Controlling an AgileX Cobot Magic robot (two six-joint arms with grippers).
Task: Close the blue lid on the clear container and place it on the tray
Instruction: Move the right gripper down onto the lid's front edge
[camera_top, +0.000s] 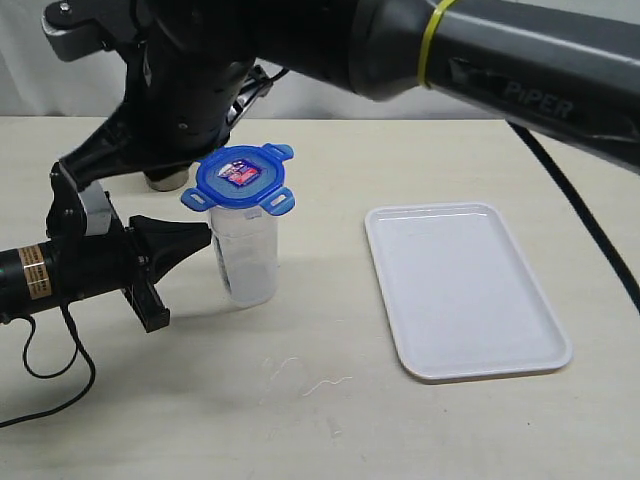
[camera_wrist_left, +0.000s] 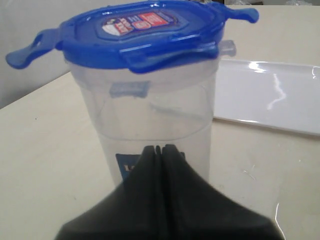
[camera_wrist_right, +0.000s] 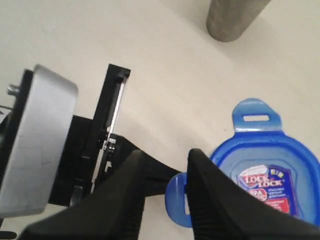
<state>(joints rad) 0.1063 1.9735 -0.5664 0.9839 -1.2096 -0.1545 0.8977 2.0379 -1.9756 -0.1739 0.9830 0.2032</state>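
Blue lid (camera_top: 238, 178): seated on clear container (camera_top: 250, 262), sticker face up, flaps splayed outward. Container upright on table (camera_top: 330, 420), at 9 o'clock of tray (camera_top: 465, 290), not touching it. Left pincer (camera_wrist_left: 160, 149): fully closed, gripping nothing, tips against container wall from 9 o'clock. Right pincer (camera_wrist_right: 167, 159): above lid, part open, gripping nothing; one lid flap visible in gap.
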